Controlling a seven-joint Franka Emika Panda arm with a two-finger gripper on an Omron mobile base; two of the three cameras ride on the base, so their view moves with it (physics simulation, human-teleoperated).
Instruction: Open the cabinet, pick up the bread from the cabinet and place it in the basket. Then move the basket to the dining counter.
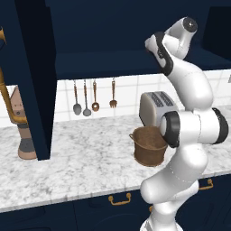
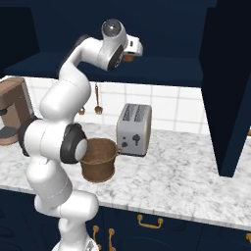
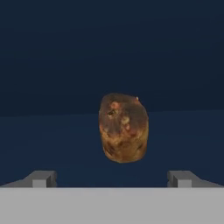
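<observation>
Inside the open cabinet (image 1: 113, 63), on its dark navy shelf, I find the bread (image 3: 124, 127): a small golden-brown lump resting on the shelf floor, with the cabinet's back wall behind it. In the hand view the gripper (image 3: 112, 178) faces the bread squarely, its two fingertips (image 3: 40, 179) spread wide, one to each side of the lump and short of it, touching nothing. I see no contact between the fingers and the bread. From the right base view I note the arm reaching up into the cabinet opening, the hand level with the shelf, and a small brown patch of the bread (image 2: 129, 58) just beyond the hand. The cabinet doors stand swung out: one at the left of the left base view, its curly brass handle (image 1: 6, 97) facing outward. Below the cabinet, on the marble worktop (image 1: 85, 167), the basket (image 1: 149, 145) stands upright, just in front of the silver toaster (image 1: 155, 108) and partly covered by the arm's elbow in both base views. On the tiled wall under the cabinet I observe a row of hanging utensils (image 1: 92, 97). A brown coffee machine (image 2: 11, 110) sits on the worktop, well to the left of the basket as the right base view shows it. Brass-handled navy drawers (image 2: 149, 223) run beneath the worktop.
</observation>
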